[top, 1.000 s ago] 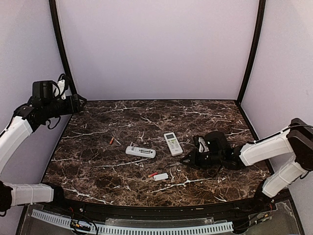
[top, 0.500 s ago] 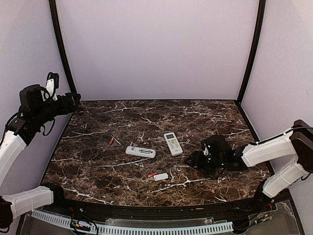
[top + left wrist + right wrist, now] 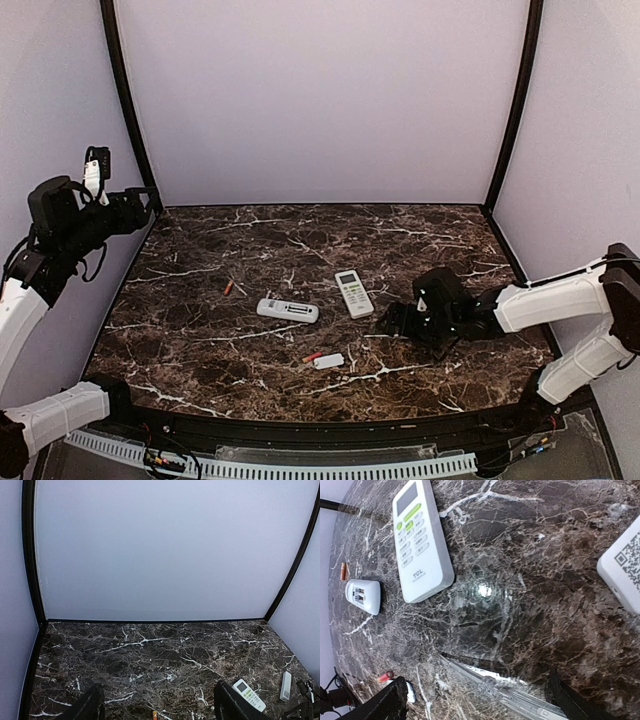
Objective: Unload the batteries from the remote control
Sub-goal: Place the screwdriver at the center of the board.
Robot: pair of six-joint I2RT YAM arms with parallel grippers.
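standing wide apart with nothing held, the right claw [image 3: 390,320] is seen low over the surface [image 3: 200,330], right of centre. the left claw [image 3: 145,205], likewise apart and empty, is held high at the upper left. an orange battery [image 3: 229,287] is seen left of the uncovered remote [image 3: 288,310] at centre; a red battery [image 3: 312,356] is seen just beside a white cover [image 3: 329,361] below it.

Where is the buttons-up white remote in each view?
Top external: remote just right of centre on the table.
Left wrist: remote at bottom right, angled.
Right wrist: remote at upper left, large, buttons facing the camera.
Shared landmark: the orange battery lying alone, left of the remote from above; at the bottom edge in the left wrist view; near the left edge in the right wrist view.
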